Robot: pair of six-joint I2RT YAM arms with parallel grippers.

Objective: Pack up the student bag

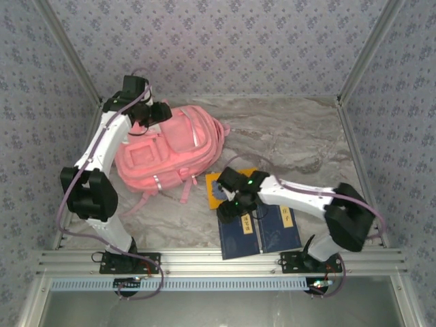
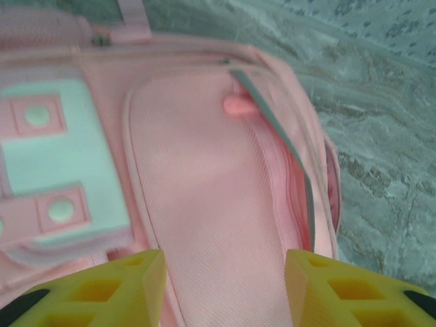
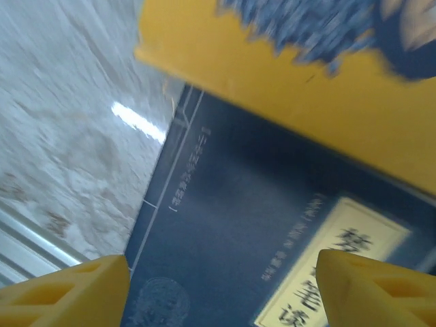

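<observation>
Two blue books (image 1: 240, 240) wait near the bag (image 1: 170, 153) that sits rear-left on the tabletop (image 1: 293, 136). Left jaws stand parted, empty, over its zip (image 2: 238, 104); right jaws wide above a book, probably grasping next.

A blue book (image 1: 238, 238) and a second blue book (image 1: 281, 231) lie flat, side by side, at the near edge of the marble-patterned table (image 1: 300, 136), right of its middle. A yellow book (image 1: 212, 191) just behind overlaps the first one's far edge.
</observation>
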